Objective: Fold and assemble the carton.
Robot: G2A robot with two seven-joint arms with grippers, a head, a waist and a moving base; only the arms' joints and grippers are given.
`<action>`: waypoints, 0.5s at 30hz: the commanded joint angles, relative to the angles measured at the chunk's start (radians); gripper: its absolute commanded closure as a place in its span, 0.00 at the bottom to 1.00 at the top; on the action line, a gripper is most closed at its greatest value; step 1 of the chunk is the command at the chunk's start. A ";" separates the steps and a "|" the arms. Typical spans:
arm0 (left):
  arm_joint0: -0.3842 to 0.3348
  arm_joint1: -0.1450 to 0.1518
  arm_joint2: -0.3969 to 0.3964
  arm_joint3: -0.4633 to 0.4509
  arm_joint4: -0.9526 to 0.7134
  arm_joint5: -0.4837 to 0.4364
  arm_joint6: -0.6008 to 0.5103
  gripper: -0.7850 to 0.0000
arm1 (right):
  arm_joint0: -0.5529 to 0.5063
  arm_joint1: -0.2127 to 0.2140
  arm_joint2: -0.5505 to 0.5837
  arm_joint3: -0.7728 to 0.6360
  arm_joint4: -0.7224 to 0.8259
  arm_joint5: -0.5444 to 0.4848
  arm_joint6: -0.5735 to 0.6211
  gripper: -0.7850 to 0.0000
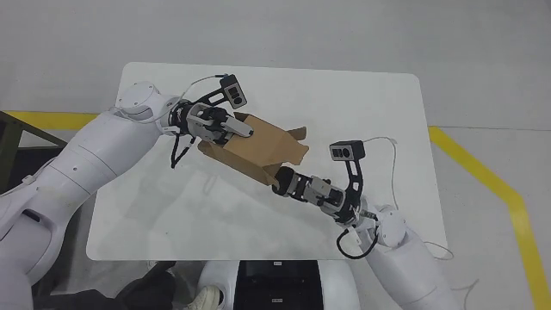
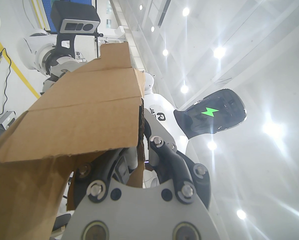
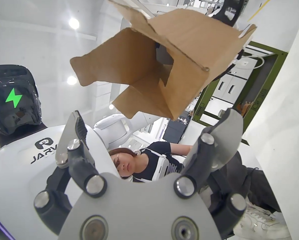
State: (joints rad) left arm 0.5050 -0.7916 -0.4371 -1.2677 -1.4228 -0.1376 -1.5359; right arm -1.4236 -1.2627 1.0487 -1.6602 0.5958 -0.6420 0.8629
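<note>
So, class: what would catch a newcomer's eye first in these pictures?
A brown carton, flaps loose, hangs over the middle of the white table. The left gripper is clamped on one end of it; the right gripper stands open at the opposite end, not gripping.

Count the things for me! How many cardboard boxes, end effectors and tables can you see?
carton: 1
End effectors: 2 (left end effector, right end effector)
table: 1
Total: 4
</note>
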 commanded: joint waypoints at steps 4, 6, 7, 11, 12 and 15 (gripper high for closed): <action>0.000 0.000 0.000 0.000 0.000 0.000 0.000 1.00 | 0.012 0.000 -0.001 0.027 0.064 0.007 0.029 0.00; 0.000 0.000 0.000 0.000 0.000 0.000 0.000 1.00 | 0.010 0.001 -0.002 0.022 0.091 0.016 0.060 0.00; 0.000 0.000 0.000 0.000 0.000 0.000 0.000 1.00 | 0.007 0.002 -0.003 0.017 0.100 0.019 0.073 0.00; 0.000 0.000 0.000 0.000 0.000 0.000 0.000 1.00 | -0.007 0.004 -0.021 -0.019 0.112 0.039 0.117 0.00; 0.000 0.000 0.000 0.000 0.000 0.000 0.000 1.00 | -0.011 0.004 -0.024 -0.028 0.110 0.042 0.121 0.00; 0.000 0.000 0.000 0.000 0.000 0.000 0.000 1.00 | -0.027 0.006 -0.034 -0.060 0.118 0.045 0.142 0.00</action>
State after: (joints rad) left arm 0.5050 -0.7916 -0.4371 -1.2677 -1.4228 -0.1376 -1.5359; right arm -1.4456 -1.2576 1.0166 -1.7114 0.7089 -0.5958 0.9989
